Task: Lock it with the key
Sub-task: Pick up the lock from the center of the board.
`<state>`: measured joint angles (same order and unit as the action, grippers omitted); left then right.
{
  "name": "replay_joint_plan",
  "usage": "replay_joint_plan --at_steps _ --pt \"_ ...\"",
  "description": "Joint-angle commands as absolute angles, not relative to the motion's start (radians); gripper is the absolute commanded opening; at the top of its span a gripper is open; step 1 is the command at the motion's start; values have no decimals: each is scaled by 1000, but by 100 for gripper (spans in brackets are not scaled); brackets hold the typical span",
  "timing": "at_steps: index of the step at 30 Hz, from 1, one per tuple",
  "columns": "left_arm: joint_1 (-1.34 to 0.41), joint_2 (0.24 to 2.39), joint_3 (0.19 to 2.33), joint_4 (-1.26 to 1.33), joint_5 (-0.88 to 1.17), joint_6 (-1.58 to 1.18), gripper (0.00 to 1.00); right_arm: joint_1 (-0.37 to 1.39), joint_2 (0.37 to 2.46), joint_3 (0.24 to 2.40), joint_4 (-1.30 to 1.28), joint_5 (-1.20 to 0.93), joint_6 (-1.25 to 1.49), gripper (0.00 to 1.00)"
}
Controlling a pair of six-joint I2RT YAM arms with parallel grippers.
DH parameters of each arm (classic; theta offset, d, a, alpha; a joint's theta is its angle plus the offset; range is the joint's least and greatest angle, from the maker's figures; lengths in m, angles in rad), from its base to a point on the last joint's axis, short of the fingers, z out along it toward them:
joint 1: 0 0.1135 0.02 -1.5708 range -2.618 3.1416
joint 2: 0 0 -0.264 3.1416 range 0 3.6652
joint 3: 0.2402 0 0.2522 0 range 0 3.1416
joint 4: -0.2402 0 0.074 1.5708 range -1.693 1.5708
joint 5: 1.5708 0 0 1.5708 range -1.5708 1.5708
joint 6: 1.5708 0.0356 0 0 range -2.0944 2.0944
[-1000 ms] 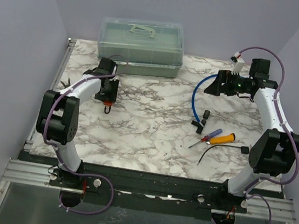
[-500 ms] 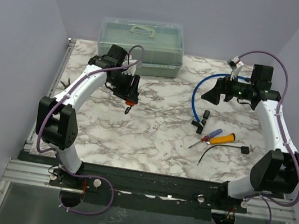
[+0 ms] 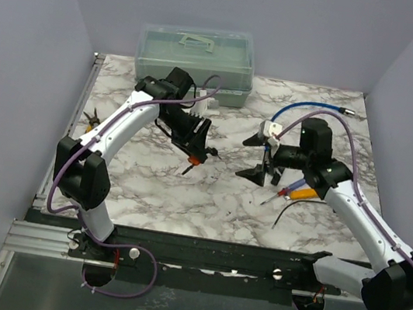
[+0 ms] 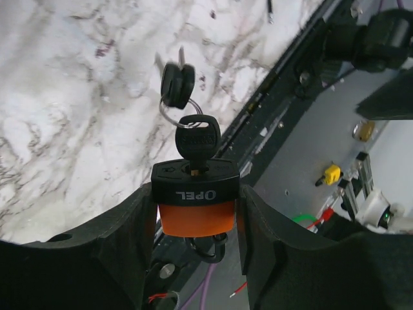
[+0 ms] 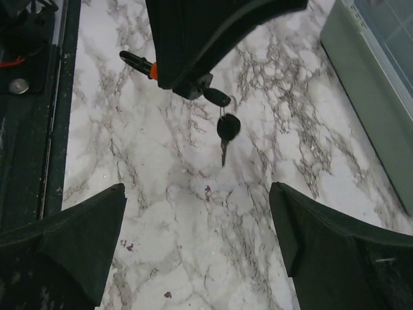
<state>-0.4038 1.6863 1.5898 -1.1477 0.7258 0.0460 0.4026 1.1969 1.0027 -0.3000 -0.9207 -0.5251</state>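
My left gripper (image 3: 195, 144) is shut on an orange and black padlock (image 4: 196, 201), held above the middle of the marble table (image 3: 185, 191). A black-headed key (image 4: 197, 138) sits in the padlock's keyhole, and a second key (image 4: 177, 84) hangs from it on a ring. The shackle (image 4: 210, 247) points away from my right gripper. My right gripper (image 3: 258, 156) is open and empty, a short way right of the lock and facing it. In the right wrist view the inserted key (image 5: 215, 97) and the hanging key (image 5: 226, 131) show ahead of the right gripper (image 5: 197, 226), clear of its wide-apart fingers.
A translucent green box (image 3: 195, 63) stands at the back of the table. A blue cable (image 3: 302, 109) lies at the right rear. Screwdrivers (image 3: 303, 191) and a thin black wire (image 3: 297, 205) lie under the right arm. A small tool (image 3: 91, 117) lies at the left edge.
My left arm has carried the padlock right, toward the table's middle, and turned it. My right arm has swung from the back right toward the centre and now faces the lock.
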Motion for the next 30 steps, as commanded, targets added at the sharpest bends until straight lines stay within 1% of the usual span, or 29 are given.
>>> replay_joint_plan --at_steps 1,4,10,16,23,24,30 --pt "-465 1673 1648 -1271 855 138 15 518 1143 926 -114 -861 -675 99" --pt "-503 1681 1662 -1312 869 164 15 623 1132 898 -101 -836 -781 96" --pt "-558 1687 1671 -1324 867 167 15 734 1137 851 -78 -781 -916 88" --pt "-578 1691 1678 -1337 887 182 16 759 1150 837 -57 -763 -974 76" --pt "-584 1716 1705 -1374 961 225 16 793 1137 792 -10 -772 -1016 68" --pt "-585 1718 1713 -1380 969 230 16 797 1130 775 28 -773 -1022 67" --pt "-587 1725 1724 -1397 981 250 16 805 1131 740 56 -781 -1058 59"
